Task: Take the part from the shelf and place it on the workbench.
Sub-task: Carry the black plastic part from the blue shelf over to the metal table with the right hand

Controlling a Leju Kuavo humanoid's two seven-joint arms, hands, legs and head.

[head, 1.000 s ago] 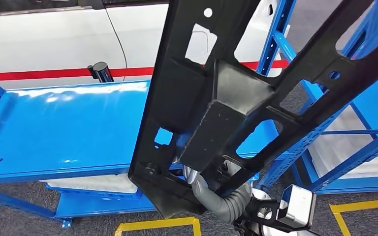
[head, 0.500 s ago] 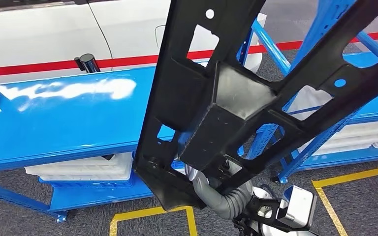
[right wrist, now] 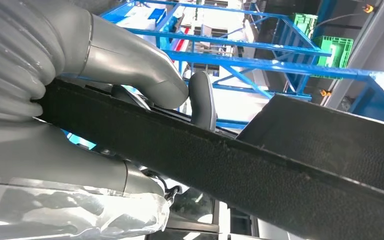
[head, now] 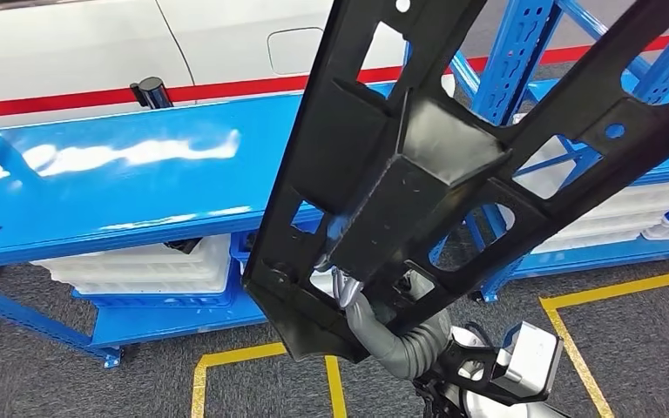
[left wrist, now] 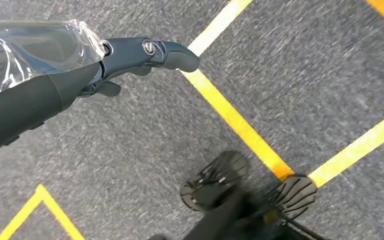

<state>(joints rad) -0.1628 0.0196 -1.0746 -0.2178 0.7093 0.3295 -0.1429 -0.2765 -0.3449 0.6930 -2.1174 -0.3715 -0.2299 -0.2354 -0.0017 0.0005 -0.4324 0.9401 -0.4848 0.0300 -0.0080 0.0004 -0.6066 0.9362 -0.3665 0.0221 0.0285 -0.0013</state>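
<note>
The right hand [right wrist: 105, 95] grips the black frame part [head: 418, 174] at its lower edge, thumb on one face and fingers [right wrist: 202, 100] wrapped over the other, probably to keep the long part upright and off the floor [left wrist: 290, 75] during carrying. The left hand [left wrist: 130, 55] hangs above the floor, fingers extended and holding nothing. The part is lifted close before the head camera. Beyond it stands the blue shelf [head: 96, 192], with white trays [head: 139, 266] on the lower level. No legible writing is visible.
</note>
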